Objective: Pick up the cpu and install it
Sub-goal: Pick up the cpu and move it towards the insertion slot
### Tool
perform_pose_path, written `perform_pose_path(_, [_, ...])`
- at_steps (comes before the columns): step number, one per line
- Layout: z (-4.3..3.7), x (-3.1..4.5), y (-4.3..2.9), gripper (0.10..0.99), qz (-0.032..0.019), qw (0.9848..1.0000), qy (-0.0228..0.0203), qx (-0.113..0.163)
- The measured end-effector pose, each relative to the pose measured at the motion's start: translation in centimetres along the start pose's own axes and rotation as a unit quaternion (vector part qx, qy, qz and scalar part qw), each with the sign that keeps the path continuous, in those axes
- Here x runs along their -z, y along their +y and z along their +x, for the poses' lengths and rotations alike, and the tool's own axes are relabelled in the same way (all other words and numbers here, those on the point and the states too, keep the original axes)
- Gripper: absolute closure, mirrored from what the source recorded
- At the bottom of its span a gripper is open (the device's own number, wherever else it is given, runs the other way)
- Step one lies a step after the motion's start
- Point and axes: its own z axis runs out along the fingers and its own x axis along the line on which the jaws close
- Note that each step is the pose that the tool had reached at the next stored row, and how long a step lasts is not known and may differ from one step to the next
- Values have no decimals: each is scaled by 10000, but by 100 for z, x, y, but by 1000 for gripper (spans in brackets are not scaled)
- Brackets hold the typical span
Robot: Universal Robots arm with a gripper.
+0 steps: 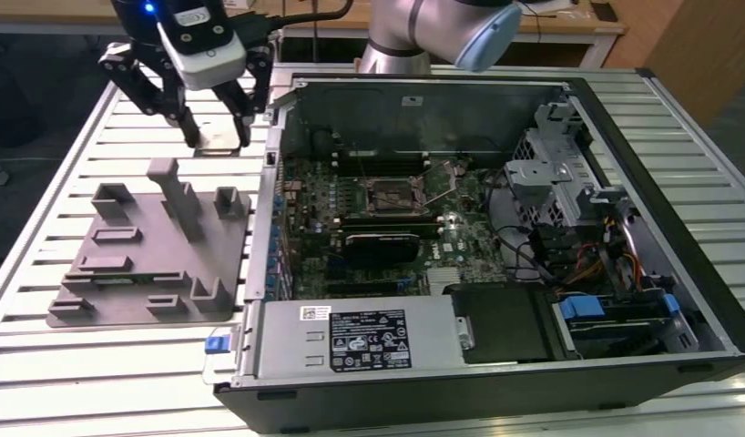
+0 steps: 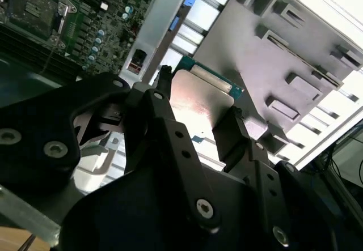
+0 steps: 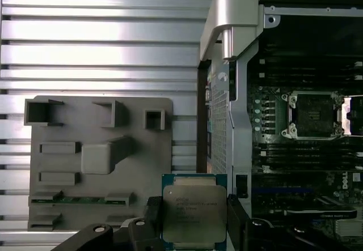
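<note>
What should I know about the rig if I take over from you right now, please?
Gripper: shut on the cpu, gripping two opposite edges.
Where: the cpu hangs above the table, between the tray and the open case.
Done: cpu picked up.
Left: cpu not yet in the socket, which looks bare.
</note>
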Motion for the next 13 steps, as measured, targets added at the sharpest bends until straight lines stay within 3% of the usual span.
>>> perform_pose_path(13, [-332, -8, 3, 545, 1, 10000, 0, -1])
